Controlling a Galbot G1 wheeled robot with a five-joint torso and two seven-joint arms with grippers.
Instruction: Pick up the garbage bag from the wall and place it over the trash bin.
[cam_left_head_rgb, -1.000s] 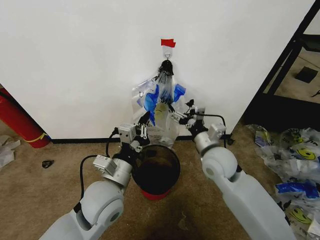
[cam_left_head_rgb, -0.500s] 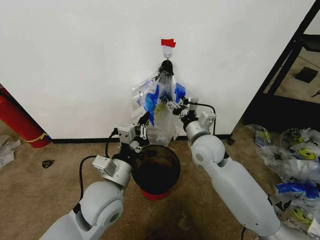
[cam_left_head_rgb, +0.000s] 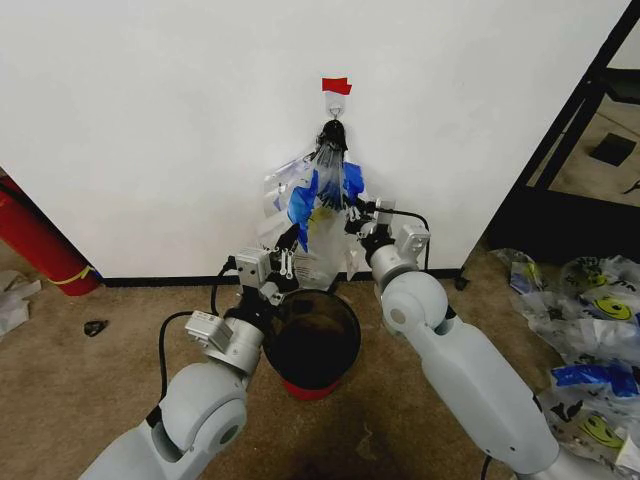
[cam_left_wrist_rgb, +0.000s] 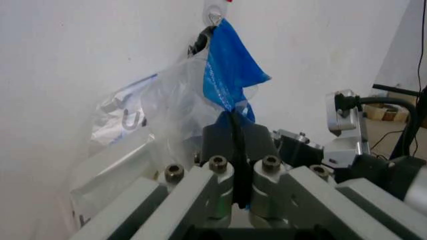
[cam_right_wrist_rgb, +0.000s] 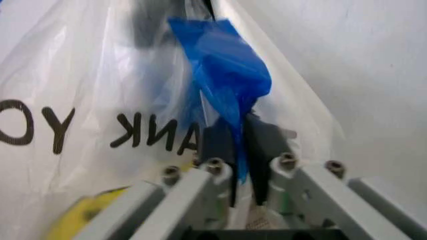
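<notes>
The garbage bag (cam_left_head_rgb: 322, 225) was hung lengthwise downward from the wall hook (cam_left_head_rgb: 335, 103), above the trash bin (cam_left_head_rgb: 316, 343); its blue handles were pinched by the left gripper (cam_left_wrist_rgb: 238, 131) and right gripper (cam_right_wrist_rgb: 235, 137)

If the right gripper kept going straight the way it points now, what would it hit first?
The right gripper already pinches the garbage bag's blue handle. Straight on, it would likely press further into the hanging garbage bag, then the wall; depth is unclear.

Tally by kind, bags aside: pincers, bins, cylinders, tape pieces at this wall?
Robot pincers: 2, left pincer, right pincer, both shut on see-through blue-handled garbage bag
Round black trash bin: 1
Long red cylinder: 1
Red tape piece: 1
Total: 5
</notes>
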